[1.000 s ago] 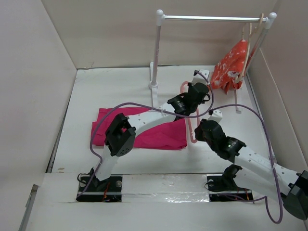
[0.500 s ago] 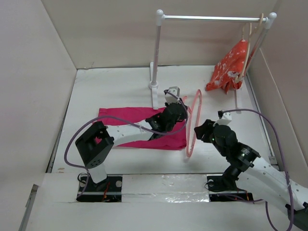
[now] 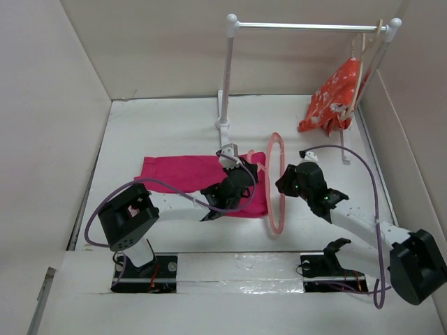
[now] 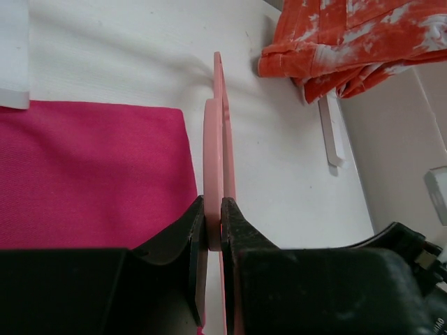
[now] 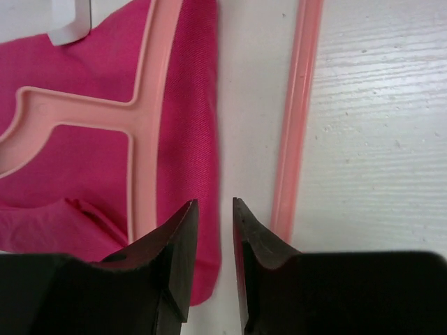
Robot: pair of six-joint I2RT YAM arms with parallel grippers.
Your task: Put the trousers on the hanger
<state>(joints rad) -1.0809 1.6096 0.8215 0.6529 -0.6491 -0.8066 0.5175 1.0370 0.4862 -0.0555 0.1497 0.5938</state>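
White matte table (image 3: 154,125). Soft magenta trousers (image 3: 181,174) lie flat on it, left-centre. Thin salmon plastic hanger (image 4: 213,153), looped outline, stands on edge just right of them, w/ L gripper (image 4: 214,216) pinching its hook. R gripper (image 5: 215,230): fingers a narrow gap apart, empty.

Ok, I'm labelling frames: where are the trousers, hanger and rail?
trousers (image 3: 178,171): top view, flat left part.
hanger (image 4: 213,153): left wrist view, its upright edge.
rail (image 3: 307,26): top view, middle of the bar.
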